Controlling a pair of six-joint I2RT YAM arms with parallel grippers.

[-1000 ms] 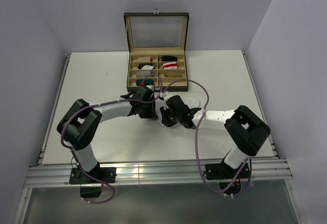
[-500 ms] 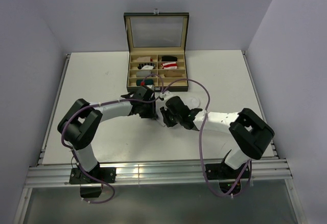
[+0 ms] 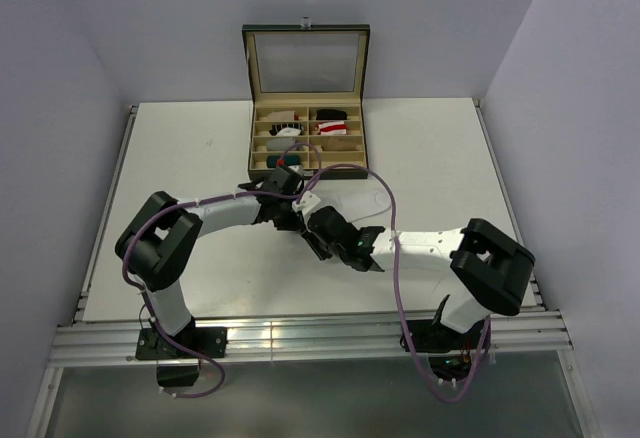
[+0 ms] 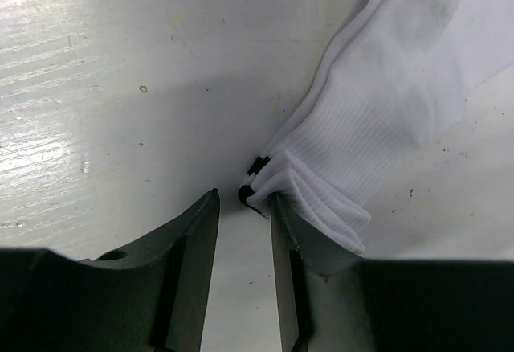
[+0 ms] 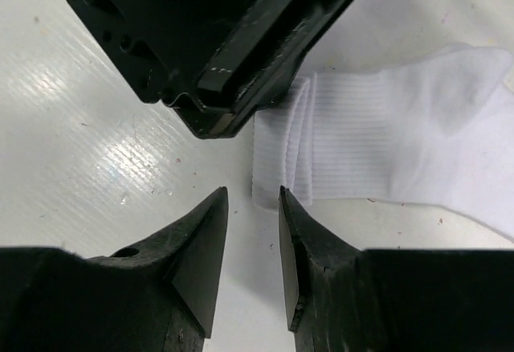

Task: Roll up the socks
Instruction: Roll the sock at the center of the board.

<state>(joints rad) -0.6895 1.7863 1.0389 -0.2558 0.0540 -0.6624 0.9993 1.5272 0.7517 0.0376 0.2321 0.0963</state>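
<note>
Near the middle of the tabletop (image 3: pixel 180 158), the white sock (image 4: pixel 385 103) lies flat, its folded cuff right at the fingertips of both arms. Both the left gripper (image 4: pixel 243 197) and the right gripper (image 5: pixel 253 191) stand slightly spread, pinching nothing.

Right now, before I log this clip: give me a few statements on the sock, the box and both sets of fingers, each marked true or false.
1. The white ribbed fabric sock lies on the white table, outside the compartmented box. True.
2. The box's glass-paned lid is shut. False: it stands open, upright.
3. The right fingers clamp the sock. False: they stand apart over bare table, with the cuff just beyond their tips.
4. The sock's cuff is folded into layers. True.
5. The left fingers are far from the sock. False: their tips are right at the cuff.
</note>
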